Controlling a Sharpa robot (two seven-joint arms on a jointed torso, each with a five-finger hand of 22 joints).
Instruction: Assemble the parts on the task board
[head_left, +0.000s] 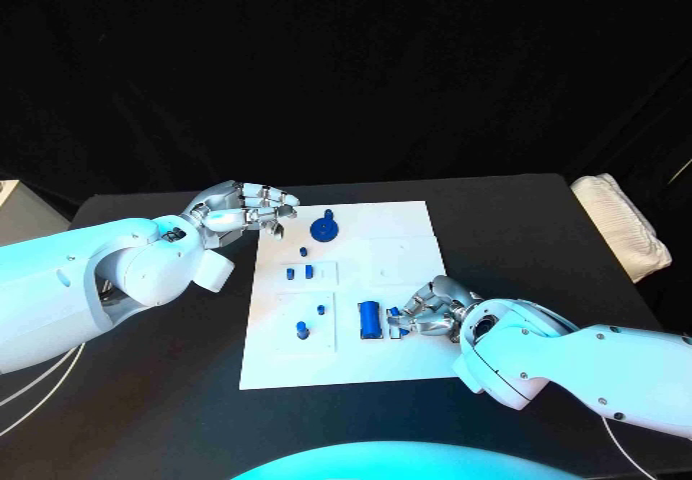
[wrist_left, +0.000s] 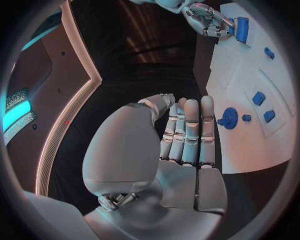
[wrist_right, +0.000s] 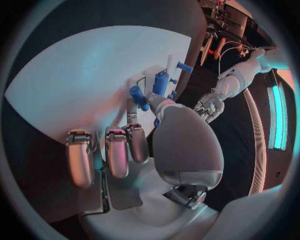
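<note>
The white task board (head_left: 346, 345) lies in the middle of the black table. On it are a round blue part with a stem (head_left: 325, 228), two small blue parts (head_left: 299, 272) in a recess, and a blue cylinder (head_left: 369, 318) (wrist_left: 241, 29). My right hand (head_left: 426, 310) (wrist_left: 209, 22) hovers at the board's right side, just beside the cylinder. Its thumb and a finger pinch a small blue part (head_left: 392, 322) (wrist_right: 138, 96). My left hand (head_left: 245, 210) (wrist_left: 181, 135) hovers by the board's far left corner, fingers stretched out side by side, holding nothing.
A folded white cloth (head_left: 623, 225) lies at the table's right edge. More small blue parts (head_left: 302, 328) sit near the board's left side. Bare black table (head_left: 173, 400) surrounds the board.
</note>
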